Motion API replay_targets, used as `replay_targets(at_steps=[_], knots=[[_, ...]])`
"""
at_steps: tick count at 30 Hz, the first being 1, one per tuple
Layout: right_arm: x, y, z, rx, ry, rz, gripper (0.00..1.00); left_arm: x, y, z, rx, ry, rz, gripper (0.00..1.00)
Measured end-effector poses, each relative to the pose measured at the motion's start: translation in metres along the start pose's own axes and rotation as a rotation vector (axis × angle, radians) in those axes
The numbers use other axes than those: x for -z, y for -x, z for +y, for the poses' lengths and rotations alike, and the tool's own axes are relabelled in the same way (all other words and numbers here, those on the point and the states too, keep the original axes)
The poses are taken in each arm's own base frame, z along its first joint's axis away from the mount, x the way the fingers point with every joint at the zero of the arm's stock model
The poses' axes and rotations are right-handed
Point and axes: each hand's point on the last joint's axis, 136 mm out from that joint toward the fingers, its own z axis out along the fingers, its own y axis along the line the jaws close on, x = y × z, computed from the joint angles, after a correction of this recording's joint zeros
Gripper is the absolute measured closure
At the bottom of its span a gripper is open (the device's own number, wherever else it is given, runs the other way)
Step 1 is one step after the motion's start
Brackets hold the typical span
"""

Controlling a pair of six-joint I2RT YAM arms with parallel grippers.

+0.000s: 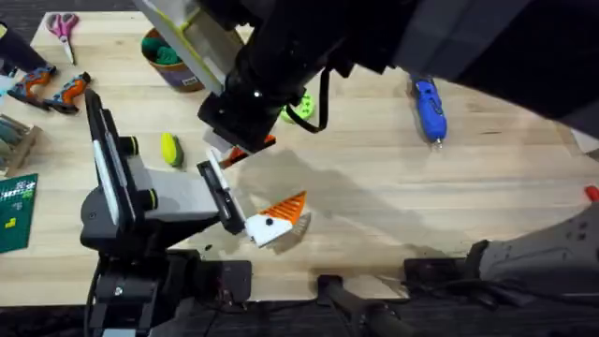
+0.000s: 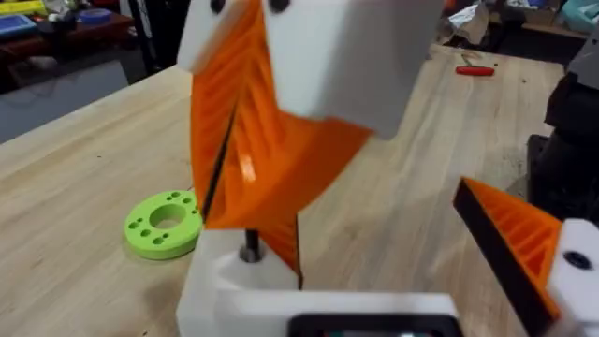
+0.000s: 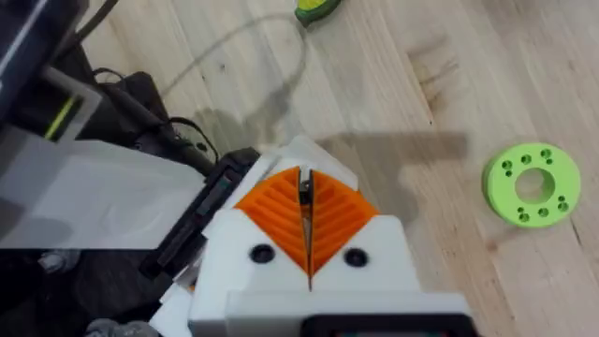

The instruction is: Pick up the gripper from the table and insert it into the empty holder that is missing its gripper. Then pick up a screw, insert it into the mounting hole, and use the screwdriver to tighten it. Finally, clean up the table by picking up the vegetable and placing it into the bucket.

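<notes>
Right end effector (image 3: 307, 245), clenched on a thin screw, hangs directly over the holder (image 2: 234, 276) on the left end effector (image 1: 267, 223), screw axis pointing down.

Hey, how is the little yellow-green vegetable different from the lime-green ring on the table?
The vegetable is a solid yellow-green oval; the ring is a flat lime-green disc with a centre hole and small holes around it. From overhead the vegetable lies fully in view, while the ring is partly covered. Both rest on the wooden table, and neither is held.
</notes>
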Motion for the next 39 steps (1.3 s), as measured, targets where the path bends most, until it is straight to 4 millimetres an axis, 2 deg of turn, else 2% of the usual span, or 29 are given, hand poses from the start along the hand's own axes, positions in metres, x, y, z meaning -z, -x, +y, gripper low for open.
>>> replay_targets(at_steps=[10, 19, 27, 30, 34, 39], knots=[[0.0, 0.0, 0.0, 0.0, 0.0, 0.001, 0.996, 0.0, 0.0, 0.0, 0.0, 0.0, 0.0, 0.015], [-0.014, -0.007, -0.002, -0.009, 0.006, 0.045, 0.996, 0.0, 0.0, 0.0, 0.001, -0.001, 0.0, 0.015], [-0.014, -0.008, 0.001, -0.002, 0.003, 0.049, 0.991, 0.0, 0.0, -0.002, 0.002, -0.01, 0.0, 0.015], [-0.014, -0.009, 0.002, -0.007, 0.007, 0.052, 0.878, 0.0, 0.0, -0.002, 0.002, -0.011, 0.0, 0.015], [-0.014, -0.009, 0.003, -0.003, 0.007, 0.052, 0.615, 0.0, 0.0, -0.002, 0.007, -0.01, 0.0, 0.015], [-0.013, -0.008, -0.001, -0.007, -0.012, 0.051, 0.432, 0.0, 0.0, -0.002, 0.011, -0.009, 0.0, 0.015]])
